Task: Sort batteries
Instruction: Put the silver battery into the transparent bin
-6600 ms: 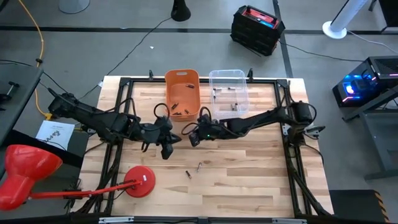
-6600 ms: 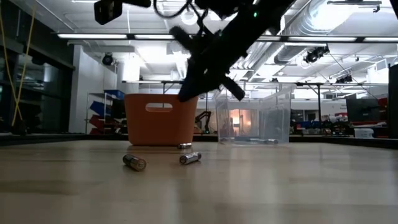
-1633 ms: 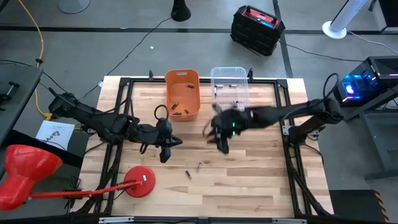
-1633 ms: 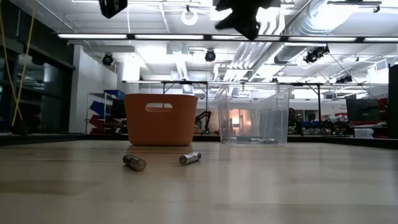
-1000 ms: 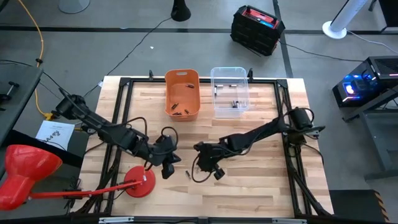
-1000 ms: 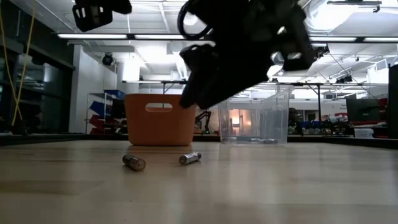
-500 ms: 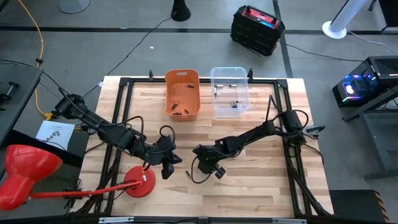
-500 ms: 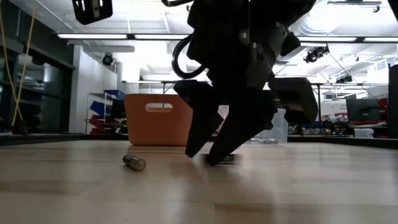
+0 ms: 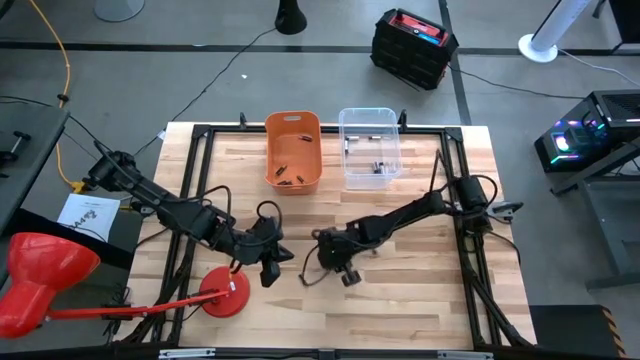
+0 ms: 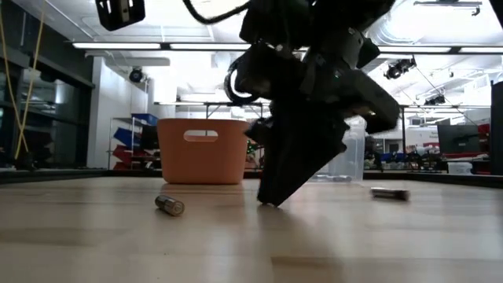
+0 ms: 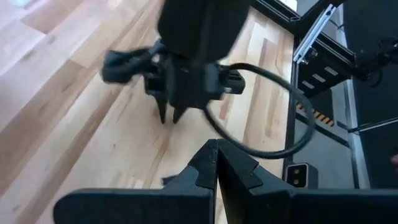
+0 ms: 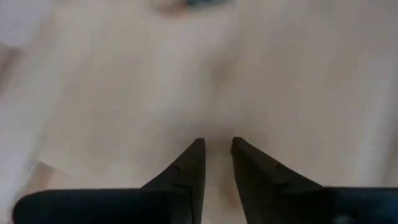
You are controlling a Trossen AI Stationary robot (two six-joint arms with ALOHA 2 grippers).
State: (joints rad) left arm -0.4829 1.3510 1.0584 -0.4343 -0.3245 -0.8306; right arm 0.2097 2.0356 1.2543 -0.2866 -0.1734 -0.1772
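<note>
Two small silvery batteries lie on their sides on the wooden table. One battery [image 10: 169, 205] [image 9: 302, 281] is between the two grippers; the other battery [image 10: 389, 192] lies farther right and shows blurred in the right wrist view [image 12: 199, 5]. More batteries sit in the orange bin [image 9: 292, 150] and in the clear bin [image 9: 368, 148]. My right gripper [image 9: 337, 264] [image 12: 217, 146] points steeply down with its tips at the table top [image 10: 271, 201]; a narrow gap shows between its fingers, with nothing in it. My left gripper [image 9: 268, 264] [image 11: 215, 148] hovers shut to its left.
A red lamp base [image 9: 226, 291] and its red shade [image 9: 40, 275] sit near the table's left near corner. Black frame rails [image 9: 470, 250] run along the table's sides. Cables loop around both wrists. Bare wood lies toward the near edge and the right.
My right gripper came down onto the table over the right-hand battery, and its fingers opened a little. That battery escaped them and slid off toward the table's right. The other battery stayed put, and my left gripper moved sideways and a little down.
</note>
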